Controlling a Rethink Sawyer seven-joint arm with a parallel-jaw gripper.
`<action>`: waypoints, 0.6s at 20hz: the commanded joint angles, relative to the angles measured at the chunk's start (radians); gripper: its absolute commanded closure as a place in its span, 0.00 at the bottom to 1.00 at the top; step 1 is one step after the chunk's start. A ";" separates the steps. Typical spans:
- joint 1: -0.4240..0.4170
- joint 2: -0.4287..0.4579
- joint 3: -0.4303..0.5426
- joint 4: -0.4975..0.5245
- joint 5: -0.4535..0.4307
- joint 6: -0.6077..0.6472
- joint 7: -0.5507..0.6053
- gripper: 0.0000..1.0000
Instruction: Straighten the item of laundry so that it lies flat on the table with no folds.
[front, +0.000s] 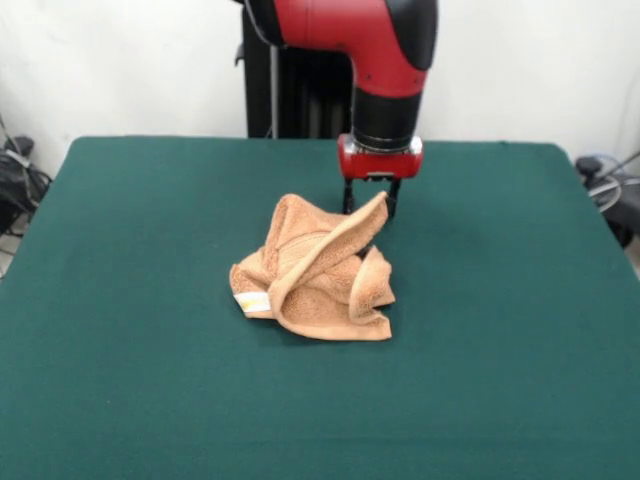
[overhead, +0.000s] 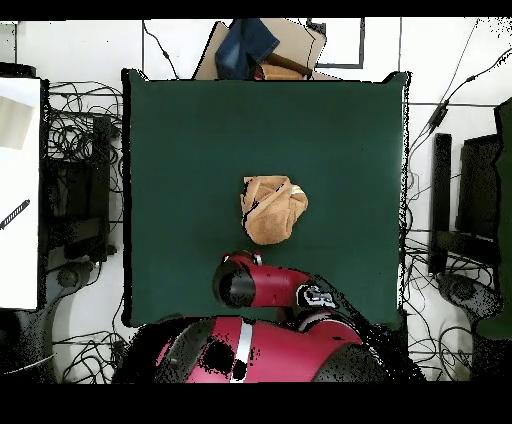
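One crumpled towel (front: 318, 280), one gripper (front: 370, 208) open beside it

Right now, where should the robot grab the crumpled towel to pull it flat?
Probably the raised corner of the towel, the tip that stands up at the pile's far side, right by the hand. It sticks out free of the folds, so coming straight down from above looks easiest. The flat edge with the tag lies tight on the table, harder to pinch.
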 joint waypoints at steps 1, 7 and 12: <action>0.021 0.102 0.033 -0.092 0.157 -0.137 0.318 0.00; 0.011 0.079 0.055 -0.053 0.215 -0.143 0.351 0.00; 0.078 -0.038 -0.006 -0.036 0.257 -0.017 0.299 0.00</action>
